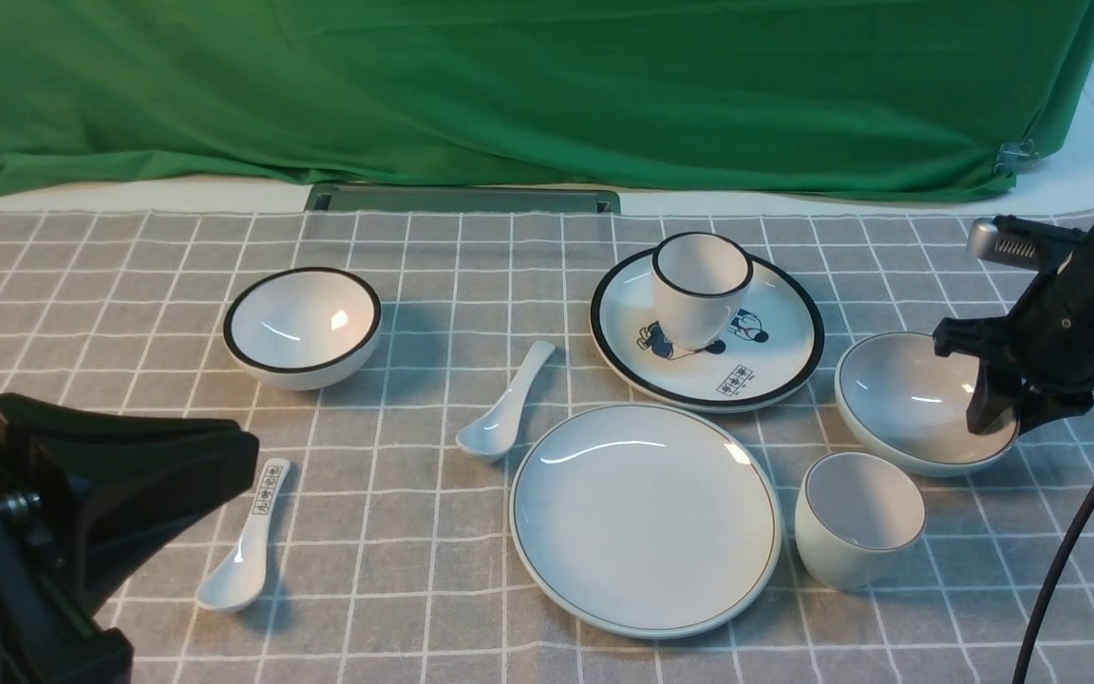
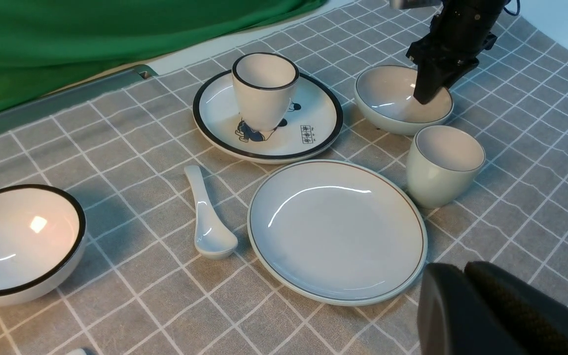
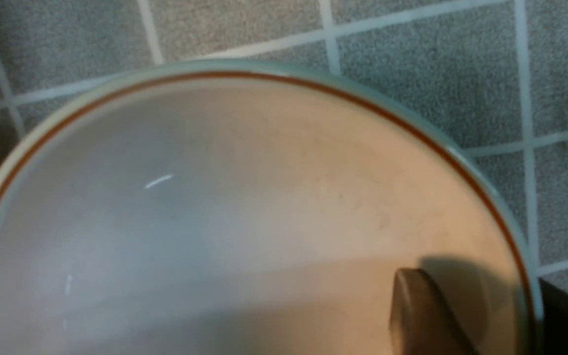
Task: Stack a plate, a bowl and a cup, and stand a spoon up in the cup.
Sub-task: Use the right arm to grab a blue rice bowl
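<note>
a green cloth (image 1: 509,95) hangs across the back, and a grey checked tablecloth (image 1: 129,285) covers the table.

the left gripper (image 2: 464,268) hovers high at the near left corner, its pads pressed together. the right gripper (image 1: 1010,416) is down at the right edge of the bowl (image 1: 898,399). one finger is inside the rim and the other is outside it. whether they actually pinch the wall cannot be told.

the plate (image 1: 644,518) lies flat at the near centre-right. behind it sits a black-rimmed plate with cartoon figures (image 1: 775,351). the bowl rests on the tablecloth at the far right, just beside the cartoon plate and behind the cup (image 1: 858,518). a deeper black-rimmed bowl (image 1: 302,328) stands well apart on the left.

the cup stands upright just beside the plate's right edge. a taller black-rimmed cup (image 1: 699,290) stands on the cartoon plate.

the spoon (image 1: 505,404) lies just left of the plate, its scoop end nearer the robot and its handle pointing away. a spoon with printed marks (image 1: 248,541) lies at the near left, close to the left gripper.
</note>
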`<action>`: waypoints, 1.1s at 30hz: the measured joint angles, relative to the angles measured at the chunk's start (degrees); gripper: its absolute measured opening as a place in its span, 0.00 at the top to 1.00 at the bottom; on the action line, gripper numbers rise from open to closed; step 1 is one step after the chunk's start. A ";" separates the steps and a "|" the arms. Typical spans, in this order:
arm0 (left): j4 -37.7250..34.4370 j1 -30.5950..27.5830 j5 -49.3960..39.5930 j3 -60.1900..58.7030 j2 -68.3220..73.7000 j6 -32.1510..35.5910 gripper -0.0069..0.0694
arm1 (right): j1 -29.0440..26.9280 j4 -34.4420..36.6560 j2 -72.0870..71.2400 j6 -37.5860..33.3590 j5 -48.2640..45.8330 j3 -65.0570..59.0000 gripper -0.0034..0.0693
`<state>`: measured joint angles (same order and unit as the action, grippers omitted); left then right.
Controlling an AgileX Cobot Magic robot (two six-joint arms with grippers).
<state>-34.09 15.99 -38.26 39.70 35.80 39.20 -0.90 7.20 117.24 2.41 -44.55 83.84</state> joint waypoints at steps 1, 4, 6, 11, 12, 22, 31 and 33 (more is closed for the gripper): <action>0.00 0.00 0.00 0.00 0.00 0.04 0.89 | 0.00 0.00 0.30 0.00 0.00 0.00 0.63; 0.00 0.00 0.00 0.00 0.00 0.04 0.89 | 0.00 -0.06 0.86 -0.06 -0.25 0.30 0.59; 0.00 0.00 0.00 0.00 0.00 0.04 0.89 | 0.00 -0.19 1.03 -0.12 -0.39 0.42 0.57; 0.00 0.00 0.00 0.00 0.00 0.04 0.89 | -0.06 -0.30 1.16 -0.86 -0.43 0.48 0.60; 0.00 0.00 0.00 0.00 0.00 0.04 0.89 | -0.06 -0.22 1.16 -1.26 -0.43 0.53 0.63; 0.05 0.00 0.02 0.00 0.00 0.04 0.89 | -0.01 1.14 -2.13 -3.11 0.11 0.43 0.81; 0.05 0.00 -0.17 0.00 0.00 0.46 0.89 | -1.04 -0.46 -11.95 -6.50 1.38 0.33 0.84; 0.05 0.00 -0.17 0.00 0.00 0.46 0.89 | -1.74 -0.57 -15.52 -6.88 0.23 0.30 0.84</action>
<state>-34.04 15.99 -38.43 39.70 35.80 39.66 -2.64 6.63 101.73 -4.47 -44.32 84.15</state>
